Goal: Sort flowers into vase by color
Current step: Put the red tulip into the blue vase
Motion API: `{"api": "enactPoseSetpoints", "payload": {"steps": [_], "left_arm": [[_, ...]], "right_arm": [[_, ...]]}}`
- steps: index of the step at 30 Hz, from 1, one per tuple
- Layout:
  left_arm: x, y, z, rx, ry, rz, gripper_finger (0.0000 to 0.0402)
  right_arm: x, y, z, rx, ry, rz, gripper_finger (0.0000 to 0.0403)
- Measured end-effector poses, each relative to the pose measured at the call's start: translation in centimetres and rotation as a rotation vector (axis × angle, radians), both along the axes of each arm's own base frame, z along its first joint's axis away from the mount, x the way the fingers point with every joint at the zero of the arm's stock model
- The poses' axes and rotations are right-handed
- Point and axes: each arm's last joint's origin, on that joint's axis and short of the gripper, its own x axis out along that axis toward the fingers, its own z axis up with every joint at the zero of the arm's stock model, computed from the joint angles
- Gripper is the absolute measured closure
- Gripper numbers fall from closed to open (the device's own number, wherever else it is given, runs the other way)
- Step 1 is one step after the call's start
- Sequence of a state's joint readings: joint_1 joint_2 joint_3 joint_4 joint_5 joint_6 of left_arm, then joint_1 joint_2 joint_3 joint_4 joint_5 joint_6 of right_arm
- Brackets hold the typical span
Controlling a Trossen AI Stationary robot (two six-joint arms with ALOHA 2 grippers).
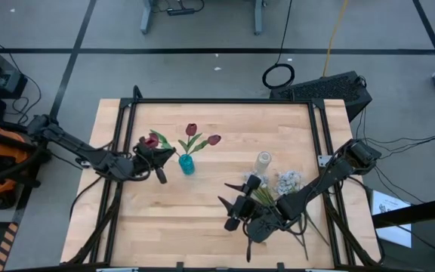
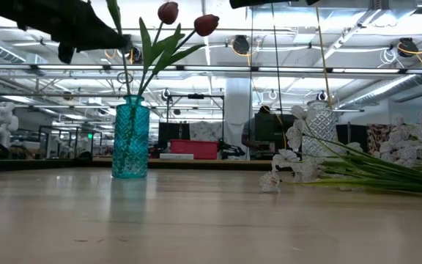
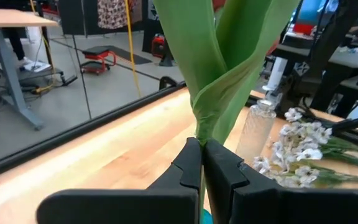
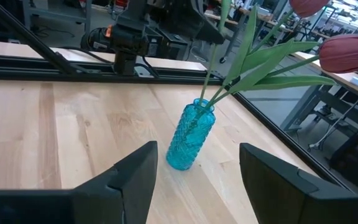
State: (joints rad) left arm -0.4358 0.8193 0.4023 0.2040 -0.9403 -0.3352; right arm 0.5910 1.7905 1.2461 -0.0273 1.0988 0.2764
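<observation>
Partly done: two dark red tulip-like flowers (image 1: 202,136) standing in the turquoise cut-glass vase (image 1: 186,165) on the pale wooden worktop (image 1: 202,219), a third red tulip (image 1: 152,140) pinched by its green stem in the closed fingers of the left gripper (image 1: 161,155), just beside that vase. Left to do: seat this stem, then move the sprays of small white blossoms (image 1: 288,181) lying near the clear glass vase (image 1: 263,162). Waiting close by those sprays, the right gripper (image 1: 236,205), fingers spread and empty.

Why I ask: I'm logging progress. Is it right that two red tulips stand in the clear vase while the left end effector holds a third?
Not quite: the two red tulips stand in the blue vase, as the low view shows. The clear vase holds none. The left end effector does hold a third tulip.
</observation>
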Motion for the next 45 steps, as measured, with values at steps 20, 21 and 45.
{"api": "enactPoseSetpoints", "payload": {"steps": [20, 21, 45], "left_arm": [[1.6, -0.7, -1.7, 0.0, 0.04, 0.046, 0.0392], [1.6, -0.7, -1.7, -0.001, 0.043, 0.042, 0.0392], [1.4, -0.7, -2.6, -0.007, 0.108, 0.037, 0.0256]], "right_arm": [[0.2, -0.3, 0.0, 0.0, 0.0, -0.01, 0.0186], [0.2, -0.3, 0.0, -0.001, 0.001, -0.01, 0.0186], [0.2, -0.3, 0.0, -0.007, 0.005, -0.007, 0.0186]]}}
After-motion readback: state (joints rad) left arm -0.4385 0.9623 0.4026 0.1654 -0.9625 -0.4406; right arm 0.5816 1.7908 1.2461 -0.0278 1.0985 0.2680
